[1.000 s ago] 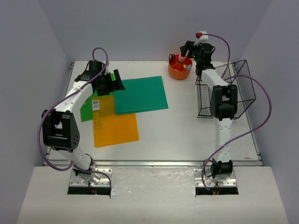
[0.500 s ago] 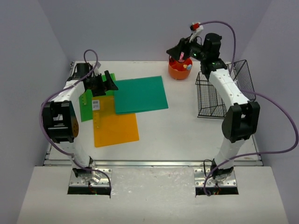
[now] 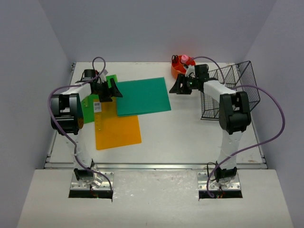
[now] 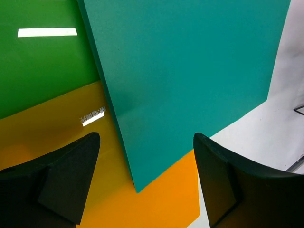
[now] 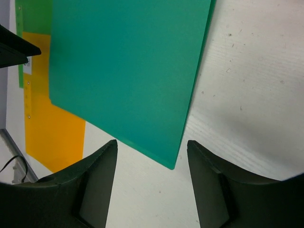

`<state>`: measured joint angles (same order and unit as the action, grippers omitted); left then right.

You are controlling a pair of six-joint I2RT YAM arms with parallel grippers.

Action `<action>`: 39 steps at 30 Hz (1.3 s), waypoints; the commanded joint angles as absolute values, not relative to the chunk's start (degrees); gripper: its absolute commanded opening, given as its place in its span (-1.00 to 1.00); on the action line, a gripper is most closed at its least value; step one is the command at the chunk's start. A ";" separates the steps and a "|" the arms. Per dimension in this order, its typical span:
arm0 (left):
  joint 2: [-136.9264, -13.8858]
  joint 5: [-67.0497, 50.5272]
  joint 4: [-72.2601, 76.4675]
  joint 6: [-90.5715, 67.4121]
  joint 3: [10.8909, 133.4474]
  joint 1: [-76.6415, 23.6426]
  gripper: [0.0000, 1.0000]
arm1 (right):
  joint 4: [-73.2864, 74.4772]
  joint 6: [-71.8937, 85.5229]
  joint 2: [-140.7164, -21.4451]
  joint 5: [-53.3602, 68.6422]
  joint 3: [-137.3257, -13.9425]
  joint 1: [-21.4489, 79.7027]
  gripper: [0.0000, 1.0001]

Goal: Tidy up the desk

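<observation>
— Where are the arms?
— I have both low over the desk (image 3: 190, 137), the white top between the lavender walls. The left gripper (image 3: 114, 89) hangs at the left edge of the teal folder (image 3: 142, 96), jaws apart, empty.
— And the right?
— The right gripper (image 3: 178, 87) sits just beside that folder's right edge, jaws spread, holding nothing. The teal folder overlaps the orange folder (image 3: 118, 129).
</observation>
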<state>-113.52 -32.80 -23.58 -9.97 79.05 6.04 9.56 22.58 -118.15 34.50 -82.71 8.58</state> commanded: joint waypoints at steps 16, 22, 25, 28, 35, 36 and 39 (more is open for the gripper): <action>-125.53 -37.91 -15.17 -13.04 83.23 5.80 0.48 | 11.75 17.79 -130.63 34.54 -85.29 14.96 -0.11; -128.30 -44.80 -10.92 -16.22 82.90 5.56 0.27 | 16.39 13.95 -132.69 42.71 -87.52 18.61 -0.71; -127.83 -48.58 -7.34 -17.93 81.33 5.54 -0.02 | 18.78 10.03 -132.24 46.21 -87.68 20.21 -0.91; -126.35 -50.76 -5.12 -18.77 79.41 5.51 -0.45 | 20.24 6.45 -130.95 47.98 -86.26 21.47 -1.00; -120.43 -52.01 -8.95 -13.11 76.88 5.97 -1.00 | 18.55 5.29 -126.48 50.66 -81.94 21.62 -0.99; -119.62 -51.72 -9.04 -12.96 76.61 5.99 -1.00 | 18.54 5.45 -126.41 51.03 -82.23 21.62 -0.92; -117.03 -50.12 -12.07 -8.62 75.59 6.49 -1.00 | 18.05 5.70 -123.75 52.69 -84.31 21.62 -0.28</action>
